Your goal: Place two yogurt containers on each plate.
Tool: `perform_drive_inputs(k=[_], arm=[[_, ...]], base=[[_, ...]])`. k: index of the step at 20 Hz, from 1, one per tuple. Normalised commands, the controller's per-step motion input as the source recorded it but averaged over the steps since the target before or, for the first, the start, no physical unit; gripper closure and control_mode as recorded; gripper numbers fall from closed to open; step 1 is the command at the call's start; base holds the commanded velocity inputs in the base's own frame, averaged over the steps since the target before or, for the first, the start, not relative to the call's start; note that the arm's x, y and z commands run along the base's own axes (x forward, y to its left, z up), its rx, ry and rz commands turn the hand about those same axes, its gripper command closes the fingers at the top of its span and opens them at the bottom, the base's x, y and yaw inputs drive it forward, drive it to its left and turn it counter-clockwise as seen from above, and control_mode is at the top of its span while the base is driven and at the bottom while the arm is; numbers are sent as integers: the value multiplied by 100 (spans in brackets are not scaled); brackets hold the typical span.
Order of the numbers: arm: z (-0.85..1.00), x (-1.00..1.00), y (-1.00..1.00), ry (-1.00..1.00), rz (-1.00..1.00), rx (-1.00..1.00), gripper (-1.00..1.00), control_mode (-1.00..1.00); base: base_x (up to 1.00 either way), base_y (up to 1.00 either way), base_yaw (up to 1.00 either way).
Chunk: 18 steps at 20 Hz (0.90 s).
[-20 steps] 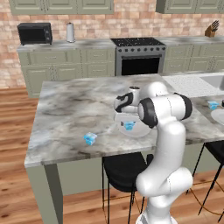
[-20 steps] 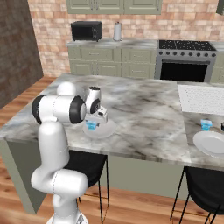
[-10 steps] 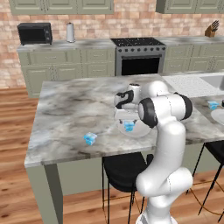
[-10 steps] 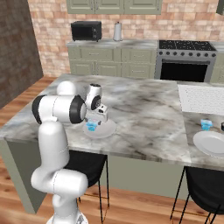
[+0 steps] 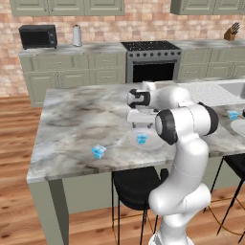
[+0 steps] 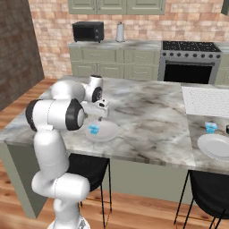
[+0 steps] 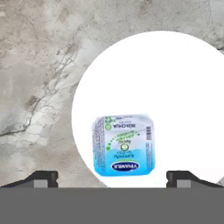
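Your gripper (image 7: pixel 112 177) has let go and lifted since half a second ago: the fingers (image 7: pixel 43 178) now stand wide apart, holding nothing, above the yogurt container (image 7: pixel 124 145). That tub now sits on the near plate (image 5: pixel 154 142), toward its edge. A second tub (image 5: pixel 98 151) remains on the counter (image 5: pixel 76 124); another (image 6: pixel 210 128) rests beside the far plate (image 6: pixel 216 146).
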Motion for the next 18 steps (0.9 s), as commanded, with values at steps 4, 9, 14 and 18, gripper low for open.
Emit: perform_drive_inputs(k=[4,9,14,18], arm=[[19,-70,97,3,0,1,-100,-100],[11,-81,100,-1,3,0,-100,-100],[0,-77,100,-18,5,-7,-100,-100],[49,10,70,15,7,-8,-100,-100]], base=[[0,0,0],[0,0,0],[0,0,0],[0,0,0]])
